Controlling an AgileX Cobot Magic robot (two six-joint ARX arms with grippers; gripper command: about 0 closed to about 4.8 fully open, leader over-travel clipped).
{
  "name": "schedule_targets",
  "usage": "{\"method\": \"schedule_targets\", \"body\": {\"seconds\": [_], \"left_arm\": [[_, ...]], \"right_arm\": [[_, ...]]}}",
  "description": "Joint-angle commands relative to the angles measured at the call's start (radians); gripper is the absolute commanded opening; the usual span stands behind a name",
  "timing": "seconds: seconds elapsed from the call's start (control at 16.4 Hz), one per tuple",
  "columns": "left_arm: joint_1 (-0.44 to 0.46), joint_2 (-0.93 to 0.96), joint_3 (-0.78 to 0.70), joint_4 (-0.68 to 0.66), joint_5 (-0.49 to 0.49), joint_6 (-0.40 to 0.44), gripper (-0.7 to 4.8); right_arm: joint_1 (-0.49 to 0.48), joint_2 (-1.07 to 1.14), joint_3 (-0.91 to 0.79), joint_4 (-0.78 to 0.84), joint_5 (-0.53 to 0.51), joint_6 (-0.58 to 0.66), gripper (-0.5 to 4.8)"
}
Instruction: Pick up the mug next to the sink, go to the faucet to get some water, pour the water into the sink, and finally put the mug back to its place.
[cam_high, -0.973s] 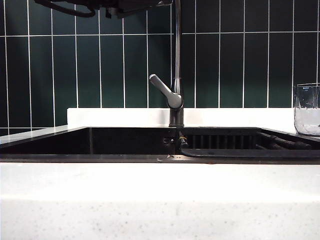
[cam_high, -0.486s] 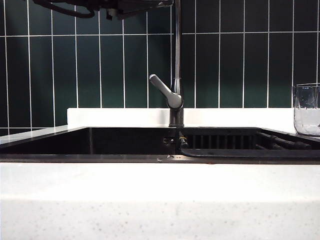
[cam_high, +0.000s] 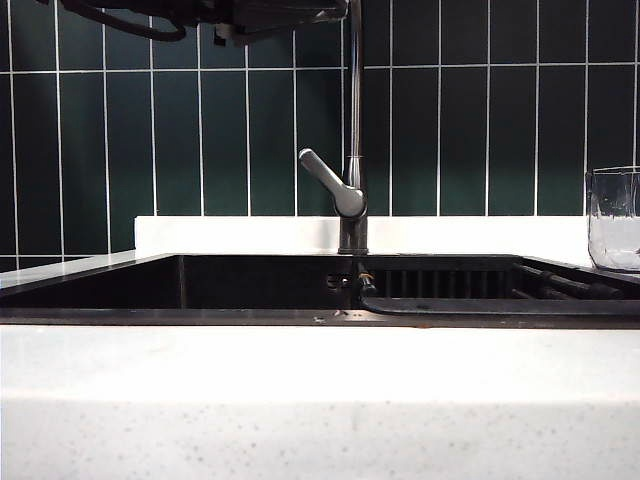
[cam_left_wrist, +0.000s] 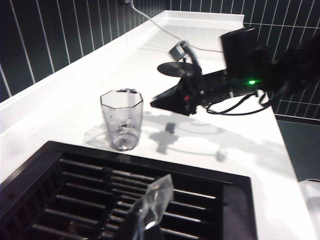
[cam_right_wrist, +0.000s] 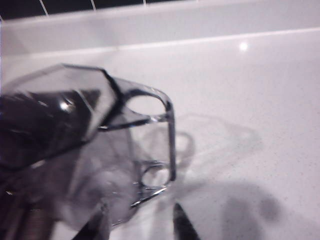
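Carefully now: the main risk is that a fingertip clips the wall of the mug (cam_left_wrist: 122, 119) on the way in and tips or skids it toward the ribbed side of the sink (cam_left_wrist: 235, 200), since clear faceted glass on a smooth white counter (cam_left_wrist: 240, 145) will likely slide easily and its edges are hard to judge. A second risk is a grip that closes too high or off-centre, so the glass twists out when you lift it. The mug stands upright on the counter, just beside the sink's rim and well to the right of the faucet (cam_high: 354, 120) in the exterior view. Your right gripper (cam_right_wrist: 140, 227) hangs close to it, above the counter on the side away from the sink, its fingers partly parted with bare counter between them and holding nothing; the mug is near the fingertips but not yet between them. Your left gripper (cam_left_wrist: 150, 210) is closed and empty, poised over the ribbed section.
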Motion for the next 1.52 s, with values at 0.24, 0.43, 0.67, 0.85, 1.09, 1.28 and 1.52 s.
{"method": "schedule_targets", "body": {"seconds": [0.24,0.43,0.67,0.85,1.09,1.28,1.52], "left_arm": [[-0.001,-0.064,-0.037,-0.008,0.003,0.014,-0.06],[0.0,-0.233,-0.135,-0.008,-0.14,0.036,-0.06],[0.005,-0.504,-0.265,-0.047,-0.356,0.047,-0.06],[0.007,-0.768,-0.37,-0.124,-0.583,0.053,-0.06],[0.007,-1.042,-0.462,-0.319,-0.696,0.07,-0.06],[0.007,-1.188,-0.48,-0.463,-0.755,0.07,-0.06],[0.005,-1.37,-0.48,-0.633,-0.826,0.035,-0.06]], "right_arm": [[0.041,-0.366,-0.095,-0.107,0.009,0.114,1.61],[0.069,-0.639,-0.116,-0.229,0.059,0.114,1.1],[0.072,-0.832,-0.116,-0.379,0.066,0.117,0.39],[0.076,-0.933,-0.116,-0.465,0.064,0.119,0.33],[0.077,-0.999,-0.116,-0.489,0.053,0.121,-0.06],[0.077,-1.023,-0.116,-0.499,0.029,0.124,-0.06],[0.077,-1.115,-0.117,-0.57,0.066,0.126,-0.06]]}}
